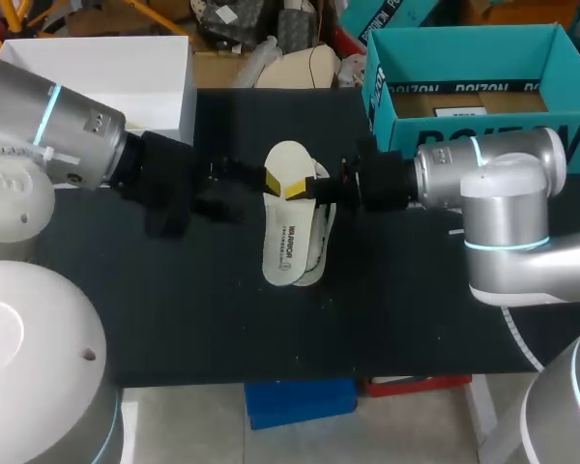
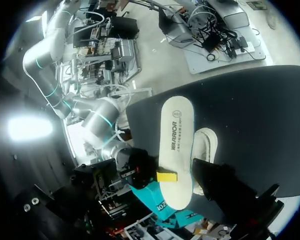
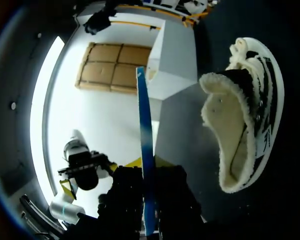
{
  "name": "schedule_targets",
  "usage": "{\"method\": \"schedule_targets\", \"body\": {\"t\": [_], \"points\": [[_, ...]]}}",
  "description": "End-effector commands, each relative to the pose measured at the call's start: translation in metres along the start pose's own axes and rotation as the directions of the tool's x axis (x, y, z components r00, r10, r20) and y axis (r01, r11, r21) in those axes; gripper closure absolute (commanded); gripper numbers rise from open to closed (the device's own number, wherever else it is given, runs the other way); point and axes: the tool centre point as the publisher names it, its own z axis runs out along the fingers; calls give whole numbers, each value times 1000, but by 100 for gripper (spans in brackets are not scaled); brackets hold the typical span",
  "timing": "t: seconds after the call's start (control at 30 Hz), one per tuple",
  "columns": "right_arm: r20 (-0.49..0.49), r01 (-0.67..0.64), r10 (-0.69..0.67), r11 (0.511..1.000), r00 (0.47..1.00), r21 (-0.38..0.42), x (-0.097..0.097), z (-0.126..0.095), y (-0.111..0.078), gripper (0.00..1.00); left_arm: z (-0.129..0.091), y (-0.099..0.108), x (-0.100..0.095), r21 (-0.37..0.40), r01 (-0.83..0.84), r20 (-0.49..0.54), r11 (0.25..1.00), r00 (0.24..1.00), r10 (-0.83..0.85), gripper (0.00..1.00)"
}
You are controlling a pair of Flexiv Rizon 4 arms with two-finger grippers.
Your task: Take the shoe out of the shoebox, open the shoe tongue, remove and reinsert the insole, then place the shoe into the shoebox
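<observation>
Within the right gripper [image 3: 148, 162] sits the insole [image 3: 145, 125], pinched.

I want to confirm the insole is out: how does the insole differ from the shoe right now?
The insole is thin and flat, gripped in the right tool; the shoe is bulky and lies on the table. The insole's face is white with print; the shoe has black markings. Both are largely white.

White insole [image 1: 288, 237], teal shoebox [image 1: 379, 82], shoe [image 3: 250, 100] seemingly cream and black.

Pincer [image 3: 149, 167] clamps insole [image 3: 144, 115] (seen edge-on); shoe [image 3: 250, 100] beside.
</observation>
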Motion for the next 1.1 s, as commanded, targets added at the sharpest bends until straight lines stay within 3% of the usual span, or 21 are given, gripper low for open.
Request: {"method": "schedule_targets", "body": {"t": [0.03, 0.3, 0.47, 0.53, 0.63, 0.8, 1.1], "points": [[2, -1, 1, 1000, 1000, 0, 0, 1, 0, 100, -3, -1, -3, 0, 1, -164, 1000, 986, -1, 0], [2, -1, 1, 1000, 1000, 0, 0, 1, 0, 100, -3, -1, -3, 0, 1, -164, 1000, 986, -1, 0], [2, -1, 1, 1000, 1000, 0, 0, 1, 0, 100, 9, 0, -12, 46, 57, -401, 997, 916, -34, 0], [2, -1, 1, 1000, 1000, 0, 0, 1, 0, 100, 10, -1, -17, 101, 72, -393, 992, 919, -27, 0], [2, -1, 1, 1000, 1000, 0, 0, 1, 0, 100, 14, -4, -21, 117, 81, -453, 990, 891, -19, 0], [2, -1, 1, 1000, 1000, 0, 0, 1, 0, 100, 15, -10, -21, 99, 94, -562, 991, 827, -22, 0], [2, -1, 1, 1000, 1000, 0, 0, 1, 0, 100, 16, -21, -15, 77, 76, -641, 994, 767, -9, 0]]}}
